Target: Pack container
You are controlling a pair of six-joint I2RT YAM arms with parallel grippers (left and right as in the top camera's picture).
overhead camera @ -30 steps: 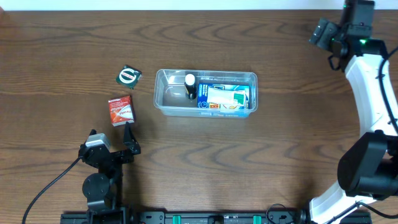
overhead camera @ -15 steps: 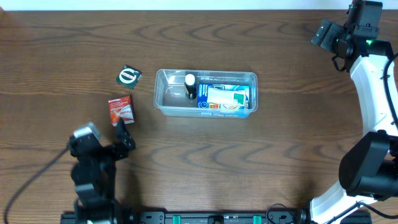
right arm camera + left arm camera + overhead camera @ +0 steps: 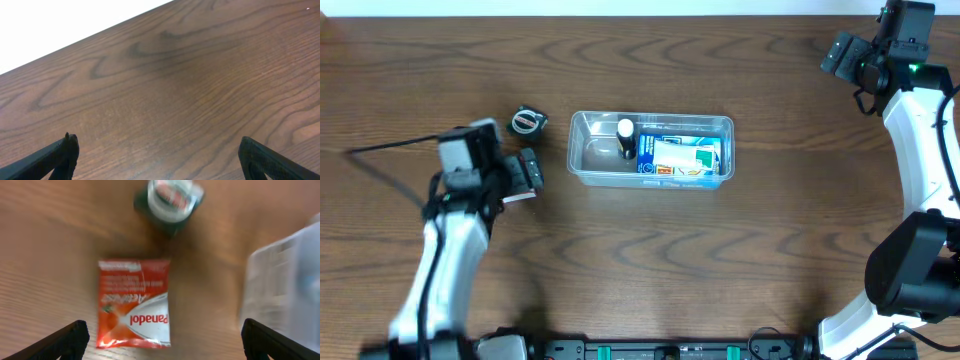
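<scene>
The clear plastic container (image 3: 582, 160) sits mid-table and shows blurred at the right edge of the left wrist view (image 3: 290, 280). It holds a dark bottle with a white cap (image 3: 625, 136) and a blue-and-white box (image 3: 680, 157). A red-and-white Panadol packet (image 3: 134, 302) lies flat on the table left of it. My left gripper (image 3: 161, 342) hovers over the packet, open wide and holding nothing; overhead it (image 3: 526, 174) covers most of the packet. My right gripper (image 3: 160, 157) is open and empty over bare wood at the far right corner (image 3: 842, 55).
A small dark-green boxy item with a round white label (image 3: 527, 122) lies just beyond the packet, also in the left wrist view (image 3: 170, 200). The table's far edge runs just behind my right gripper (image 3: 75, 45). A black cable (image 3: 390, 147) trails left from my left arm.
My left arm has swung from the table's near edge down and forward, so its gripper now sits over the Panadol packet. The right arm has barely moved.
</scene>
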